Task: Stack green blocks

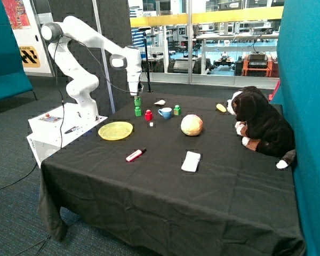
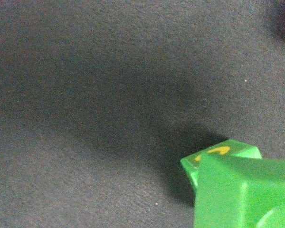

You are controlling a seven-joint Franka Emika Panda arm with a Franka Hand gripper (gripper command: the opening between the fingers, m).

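Three green blocks show in the outside view. One point(image 1: 137, 101) hangs at the tip of the gripper point(image 1: 137, 97), raised just above a second point(image 1: 137, 111) that stands on the black tablecloth point(image 1: 165, 181); the two look vertically in line but apart. The third point(image 1: 177, 110) stands alone on the far side of the blue cup point(image 1: 165, 112), well apart from the other two. In the wrist view, one green block point(image 2: 244, 194) fills the near corner, with the top of another point(image 2: 218, 153), bearing a yellow mark, peeking out beneath it. The gripper appears to pinch the raised block, though its fingers are hidden in both views. No block rests on another.

One small red block point(image 1: 148, 114) stands between the lower green block and the cup. One yellow plate point(image 1: 116, 130) lies near the arm's base, one red marker point(image 1: 135, 154) lies in front of it, and one white flat object point(image 1: 191, 161) lies further along. One pale ball point(image 1: 191, 125) sits mid-table, and one plush dog point(image 1: 261, 125) rests by the teal wall.
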